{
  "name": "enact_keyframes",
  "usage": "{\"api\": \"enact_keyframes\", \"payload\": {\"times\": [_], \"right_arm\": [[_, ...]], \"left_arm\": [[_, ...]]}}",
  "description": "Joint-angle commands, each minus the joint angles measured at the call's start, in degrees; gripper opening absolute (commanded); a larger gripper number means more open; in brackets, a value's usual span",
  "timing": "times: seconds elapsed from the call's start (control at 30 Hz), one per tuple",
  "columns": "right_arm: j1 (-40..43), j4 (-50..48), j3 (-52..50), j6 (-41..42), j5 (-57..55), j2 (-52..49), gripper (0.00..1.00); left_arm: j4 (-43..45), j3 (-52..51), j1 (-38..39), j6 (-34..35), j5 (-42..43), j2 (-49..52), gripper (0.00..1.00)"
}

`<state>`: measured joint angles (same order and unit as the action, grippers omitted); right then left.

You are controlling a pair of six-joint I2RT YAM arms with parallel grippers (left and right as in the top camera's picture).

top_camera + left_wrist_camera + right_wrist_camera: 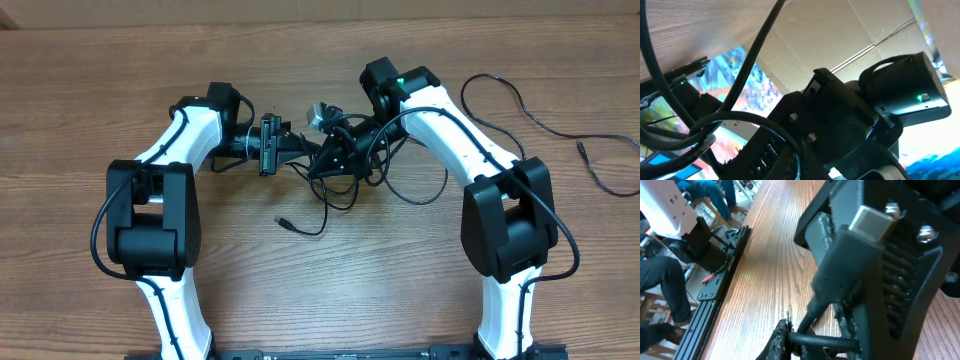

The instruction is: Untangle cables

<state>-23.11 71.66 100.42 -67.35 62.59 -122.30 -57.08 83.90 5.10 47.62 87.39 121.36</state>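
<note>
Bunching in a loose knot over the middle of the table, the thin, flexible black cables (345, 172) sit right where the two arms meet. Slack loops spill toward the near edge, and one free end with a small connector (285, 222) lies on the wood just beside the knot. A separate thin black cord (525, 105) lies well apart to the right, clear of the tangle.

In the right wrist view, a black moulded plug with a silver metal tip (860, 242) lies between the black fingers of the right gripper, which looks clamped on it. At the bottom of that view the right gripper (812, 341) has its rough pads (780, 340) nipped down on a single strand, with no gap showing. The left wrist view shows only dark cord loops and the body of the other arm, so it adds nothing about the grip.

Judging by this, the step in hand is securing two holds on the knot, and no separating has been done yet. The next move calls for drawing the grippers apart slowly, watching whether the loops open or cinch. If they tighten, the free end probably needs feeding back through a loop instead. The brown wood-grain table (100, 100) is otherwise bare around the arms.
</note>
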Motion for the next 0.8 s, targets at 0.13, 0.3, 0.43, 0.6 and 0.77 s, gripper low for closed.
{"api": "enact_keyframes", "payload": {"times": [0.13,0.3,0.43,0.6,0.77], "right_arm": [[0.35,1.44,1.20,-0.17,-3.98,2.40,0.04],[2.08,2.45,1.20,-0.15,-4.72,2.40,0.04],[4.72,3.19,1.20,0.00,-4.72,2.40,0.04],[7.21,5.31,1.18,0.00,-7.85,2.40,0.04],[8.39,7.13,1.16,0.02,-11.13,2.40,0.04]], "left_arm": [[1.49,-0.17,-1.92,-1.38,1.90,0.26,0.04],[4.48,-0.17,-2.82,-1.36,1.55,0.26,0.04],[6.08,-0.17,-3.41,-1.40,1.57,0.26,0.04],[6.43,-0.17,-3.76,-1.70,1.57,0.26,0.04],[6.43,-0.17,-4.04,-3.30,1.57,0.26,0.04]]}}
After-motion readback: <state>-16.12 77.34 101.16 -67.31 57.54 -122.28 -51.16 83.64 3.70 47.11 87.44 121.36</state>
